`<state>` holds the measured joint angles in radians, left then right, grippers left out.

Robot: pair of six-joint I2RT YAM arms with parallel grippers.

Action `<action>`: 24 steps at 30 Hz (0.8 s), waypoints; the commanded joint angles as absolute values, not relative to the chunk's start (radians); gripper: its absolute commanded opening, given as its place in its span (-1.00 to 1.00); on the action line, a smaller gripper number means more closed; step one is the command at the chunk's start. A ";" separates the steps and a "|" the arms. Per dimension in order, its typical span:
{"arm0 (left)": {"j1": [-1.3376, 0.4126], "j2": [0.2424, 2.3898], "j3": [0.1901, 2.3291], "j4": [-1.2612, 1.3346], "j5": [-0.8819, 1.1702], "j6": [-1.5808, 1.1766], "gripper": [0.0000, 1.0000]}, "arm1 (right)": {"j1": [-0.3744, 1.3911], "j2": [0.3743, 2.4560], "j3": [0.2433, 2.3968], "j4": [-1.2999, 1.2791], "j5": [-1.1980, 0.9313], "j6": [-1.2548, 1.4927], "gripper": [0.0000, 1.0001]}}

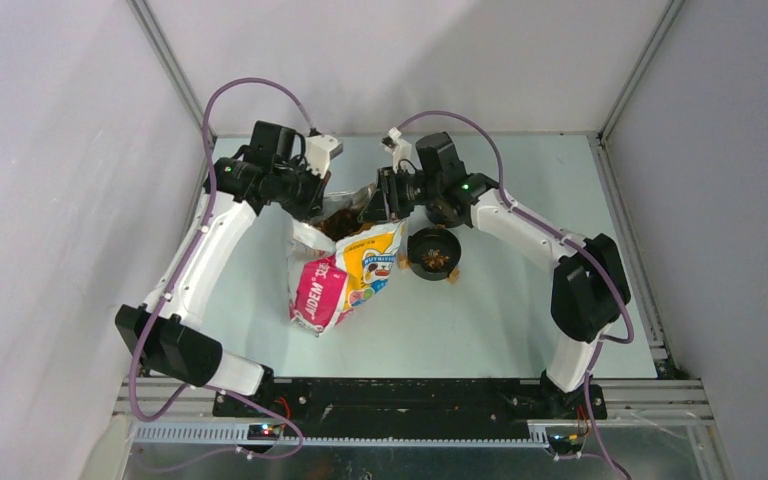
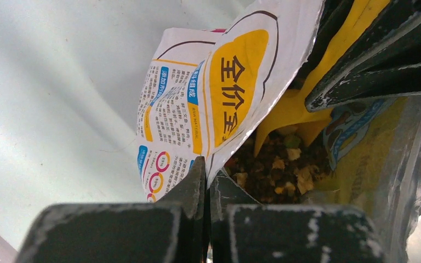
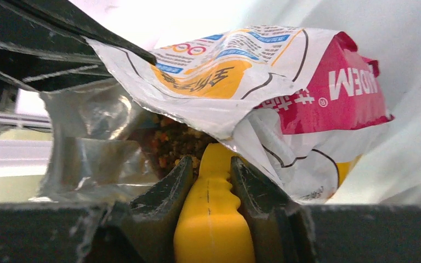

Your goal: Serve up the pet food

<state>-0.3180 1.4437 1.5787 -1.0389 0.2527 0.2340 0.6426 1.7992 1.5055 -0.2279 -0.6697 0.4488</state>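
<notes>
The white, yellow and pink pet food bag [image 1: 345,278] stands on the table with its mouth open upward. My left gripper [image 1: 312,200] is shut on the bag's rim [image 2: 219,164] and holds the mouth open. Brown and tan pet food kibble [image 2: 277,170] fills the bag and also shows in the right wrist view [image 3: 172,143]. My right gripper [image 1: 378,203] is shut on the handle of the yellow scoop [image 3: 214,213], whose head is pushed into the kibble [image 2: 290,109]. A black bowl [image 1: 432,255] with some kibble stands right of the bag.
Grey enclosure walls and metal rails [image 1: 620,190] border the light table [image 1: 260,280]. The right arm's forearm [image 1: 530,225] passes just behind the bowl.
</notes>
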 commanded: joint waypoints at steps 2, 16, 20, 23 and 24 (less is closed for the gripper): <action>-0.316 1.447 1.595 -1.042 0.259 0.226 -1.00 | 0.622 1.789 1.477 -0.186 -0.834 0.723 -1.00; -0.317 1.432 1.613 -1.065 0.231 0.259 -1.00 | 0.514 1.692 1.349 -0.047 -0.845 1.085 -1.00; -0.316 1.429 1.619 -1.067 0.234 0.250 -1.00 | 0.491 1.664 1.348 -0.040 -0.835 1.118 -1.00; -0.316 1.434 1.619 -1.062 0.227 0.251 -1.00 | 0.475 1.655 1.355 -0.034 -0.834 1.128 -1.00; -0.316 1.438 1.621 -1.062 0.226 0.250 -1.00 | 0.468 1.652 1.355 -0.035 -0.834 1.129 -1.00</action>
